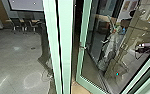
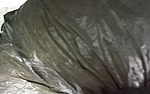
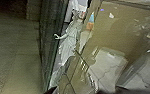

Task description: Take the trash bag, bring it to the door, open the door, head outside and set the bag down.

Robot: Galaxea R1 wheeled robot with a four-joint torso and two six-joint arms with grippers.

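closest is the trash bag [image 2: 73, 45], large and dark in the left wrist view, its glossy plastic gathered into slanting creases (rather crumpled, that). whether the left gripper is clamped on it i cannot tell, nor on which side of the door it lies. the right gripper [image 1: 141, 47] is to the right of the door [image 1: 81, 57], in front of glass; whether it is apart, together or clamped on anything, i cannot tell. the door, pale green round its pane, appears to stand ajar, with a dark gap between it and the pale green post [image 1: 65, 50] just to its left. in the glass right of the door's edge is a pale, upright shape [image 1: 111, 48] (a person or a reflection, i cannot tell). well to the left of the door spreads a grey floor [image 1: 13, 60] with shiny patches, and farther off on that side are dark chairs [image 1: 16, 24] by a desk [image 1: 28, 21]. beyond them, still left of the door, is a pale screen [image 1: 27, 5] edged in black.
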